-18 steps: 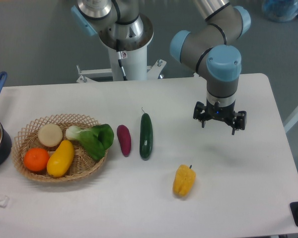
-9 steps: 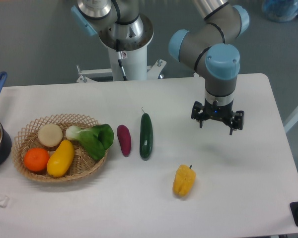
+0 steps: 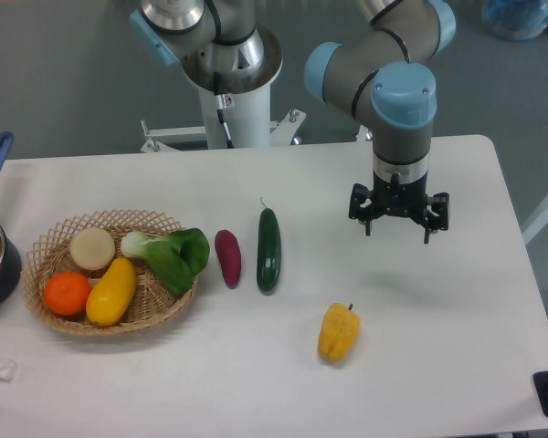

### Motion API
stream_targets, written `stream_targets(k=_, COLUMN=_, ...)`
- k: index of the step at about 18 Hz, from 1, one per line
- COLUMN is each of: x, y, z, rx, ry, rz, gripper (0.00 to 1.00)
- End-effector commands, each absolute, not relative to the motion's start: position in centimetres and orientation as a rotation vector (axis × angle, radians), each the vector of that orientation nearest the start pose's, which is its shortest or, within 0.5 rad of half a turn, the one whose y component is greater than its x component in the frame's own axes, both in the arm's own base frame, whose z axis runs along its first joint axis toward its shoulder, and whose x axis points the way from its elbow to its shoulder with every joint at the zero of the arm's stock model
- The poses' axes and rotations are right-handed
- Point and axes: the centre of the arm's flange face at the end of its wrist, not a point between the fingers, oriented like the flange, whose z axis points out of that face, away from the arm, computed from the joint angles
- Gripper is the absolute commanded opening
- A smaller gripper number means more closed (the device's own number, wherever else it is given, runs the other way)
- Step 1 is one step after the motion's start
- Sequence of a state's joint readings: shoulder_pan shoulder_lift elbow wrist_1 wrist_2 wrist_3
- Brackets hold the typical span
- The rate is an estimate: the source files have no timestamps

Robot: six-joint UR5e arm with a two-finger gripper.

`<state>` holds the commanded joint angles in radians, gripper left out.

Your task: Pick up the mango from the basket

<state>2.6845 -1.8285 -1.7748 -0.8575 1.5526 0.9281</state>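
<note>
Wicker basket (image 3: 50, 239) sits near the table's (image 3: 457, 365) left edge; the mango (image 3: 111, 291) lies inside at its front, touching the orange (image 3: 67, 294). Bok choy (image 3: 169, 255) overhangs the right rim. Gripper (image 3: 398, 219) hangs well to the right, fingers apart, holding nothing, above bare tabletop beyond the cucumber (image 3: 268, 250).

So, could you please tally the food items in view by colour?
Orange: 1, the orange
Yellow: 2, mango, bell pepper
Green: 2, bok choy, cucumber
Purple: 1, eggplant
Cream: 1, round item
Total: 7
</note>
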Motion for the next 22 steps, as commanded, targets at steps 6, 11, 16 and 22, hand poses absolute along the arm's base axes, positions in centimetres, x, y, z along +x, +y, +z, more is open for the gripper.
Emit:
stream_targets(k=6, x=-46.2, y=38.0, z=32.8, rx=-2.943, ry=-0.265, rz=0.283, gripper=1.00)
stream_targets(k=11, x=-43.6, y=42.6, z=35.2, rx=-2.849, ry=-0.228, rz=0.248, gripper=1.00)
stream_targets(k=16, x=-34.5, y=49.9, z=39.3, rx=-2.747, ry=-0.235, rz=0.187, gripper=1.00)
stream_targets(k=22, x=-21.4, y=57.2, z=33.6, rx=-2.834, ry=0.092, rz=0.039, gripper=1.00)
